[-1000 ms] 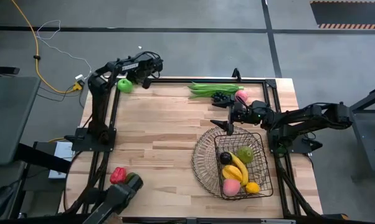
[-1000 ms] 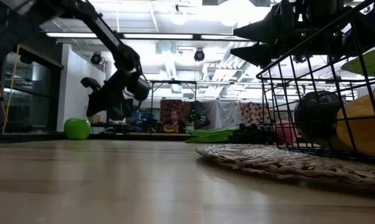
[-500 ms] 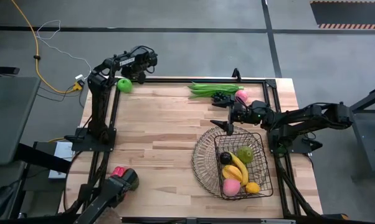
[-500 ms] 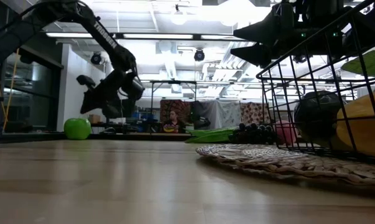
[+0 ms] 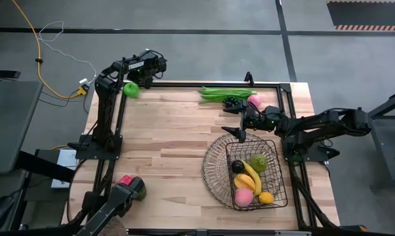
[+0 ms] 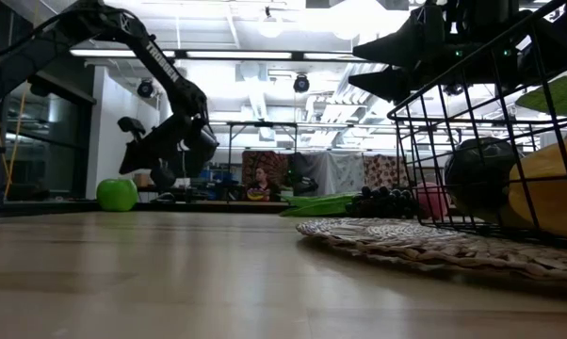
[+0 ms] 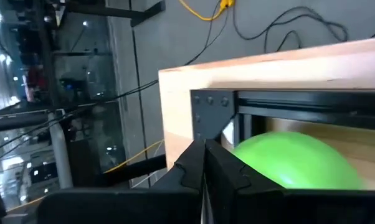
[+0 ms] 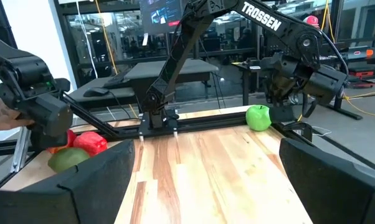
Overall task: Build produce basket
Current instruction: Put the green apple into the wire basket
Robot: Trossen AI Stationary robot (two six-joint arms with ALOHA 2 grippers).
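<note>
The basket (image 5: 245, 172) sits on the tabletop's (image 5: 171, 144) right, holding bananas (image 5: 250, 179), peach (image 5: 243, 196) and lemon (image 5: 266, 197). My right claw (image 5: 242, 122) hovers just beyond it, fingers apart. My left claw (image 5: 153, 65), pressed together, hangs by the green apple (image 5: 131, 90).

A: What's different from a second ago?

B: The left hand (image 5: 145, 77), closed and empty, has drawn back slightly toward the far left corner of the worktop (image 5: 178, 137). It was beyond and to the right of the green apple (image 5: 130, 89); it is still there, just beside it.

A: Anything near the front edge?

B: A dark handheld device (image 5: 122, 198) coming in at the front left corner has shifted, covering most of the red pepper (image 5: 124, 180) and the avocado (image 5: 139, 191).
</note>
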